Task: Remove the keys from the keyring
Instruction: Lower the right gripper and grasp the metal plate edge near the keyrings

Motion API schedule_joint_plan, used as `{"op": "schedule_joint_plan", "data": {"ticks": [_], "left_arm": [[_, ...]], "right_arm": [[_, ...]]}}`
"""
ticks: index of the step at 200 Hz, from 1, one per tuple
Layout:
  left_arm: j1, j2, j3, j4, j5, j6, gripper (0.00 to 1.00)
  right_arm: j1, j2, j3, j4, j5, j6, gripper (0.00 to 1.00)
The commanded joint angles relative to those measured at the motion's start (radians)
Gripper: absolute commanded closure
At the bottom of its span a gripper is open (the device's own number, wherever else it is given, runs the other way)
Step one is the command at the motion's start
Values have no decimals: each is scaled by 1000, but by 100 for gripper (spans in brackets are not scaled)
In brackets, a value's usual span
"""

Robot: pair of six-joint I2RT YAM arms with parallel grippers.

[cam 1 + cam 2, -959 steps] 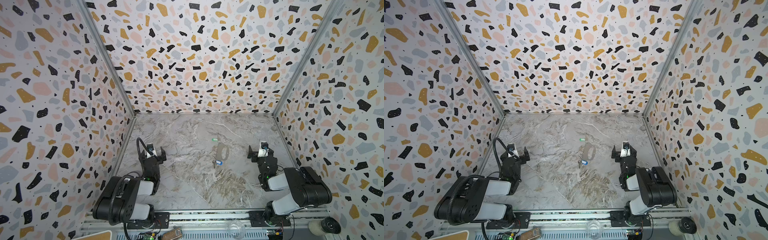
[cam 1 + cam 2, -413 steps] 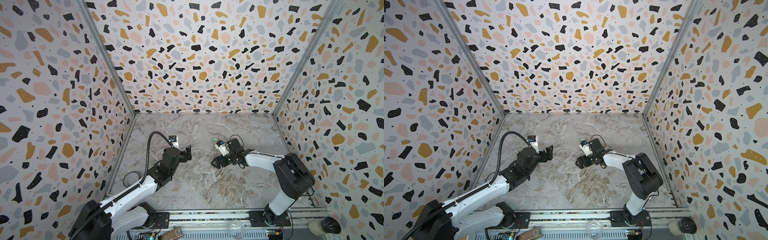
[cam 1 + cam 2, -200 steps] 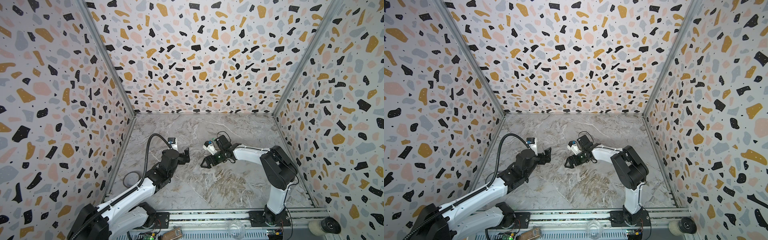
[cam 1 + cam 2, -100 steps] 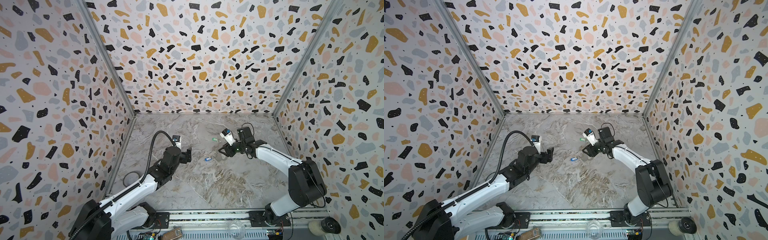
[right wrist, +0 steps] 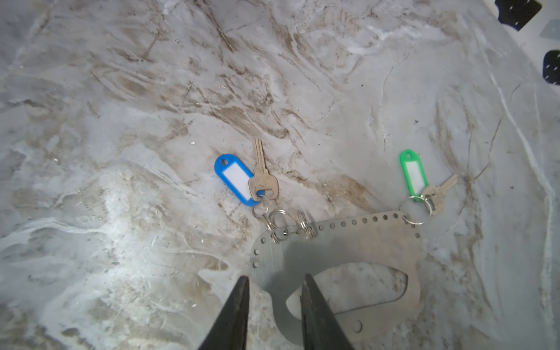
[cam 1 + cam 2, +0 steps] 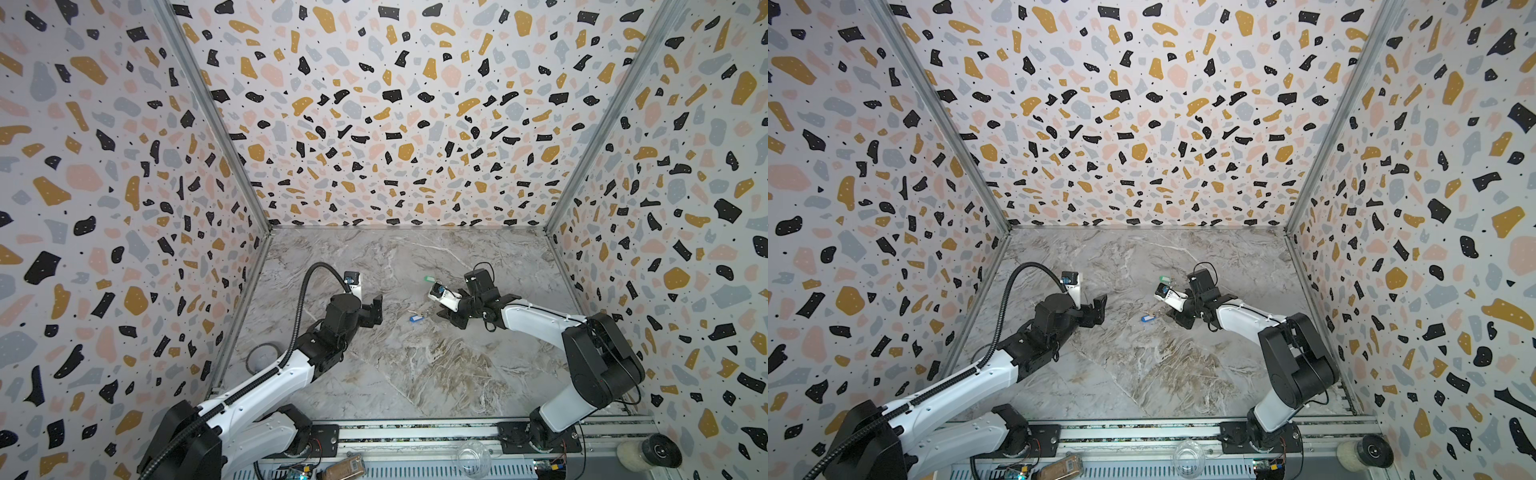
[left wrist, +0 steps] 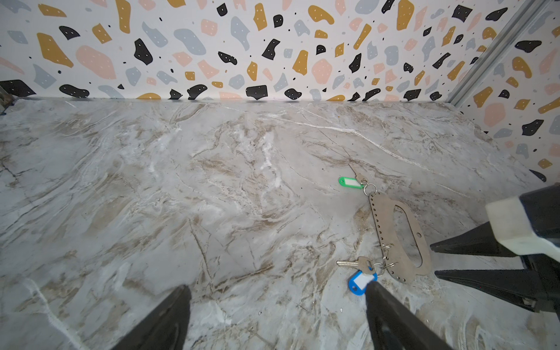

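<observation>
Keyring [image 5: 348, 242] lies flat on the surface [image 5: 121, 212], both keys [image 5: 262, 178] ringed to its edge. Right claw [image 5: 274, 277] hovers by its band, half-closed, empty. Left claw [image 7: 278, 285], wide apart, hovers near it.

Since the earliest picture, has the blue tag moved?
Yes. The blue tag slid slightly left, toward the left wall, while the green tag stayed put.

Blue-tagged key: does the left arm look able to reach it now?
Probably yes. The left gripper is open, and the blue-tagged key lies uncovered on the table close ahead of it; the right gripper sits on the far side of the keyring.
</observation>
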Motion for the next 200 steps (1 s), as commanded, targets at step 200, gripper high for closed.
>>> {"op": "schedule_joint_plan", "data": {"ticks": [200], "left_arm": [[-4, 28, -16, 55, -58, 55, 6]], "right_arm": [[87, 151, 70, 51, 164, -306, 75]]}}
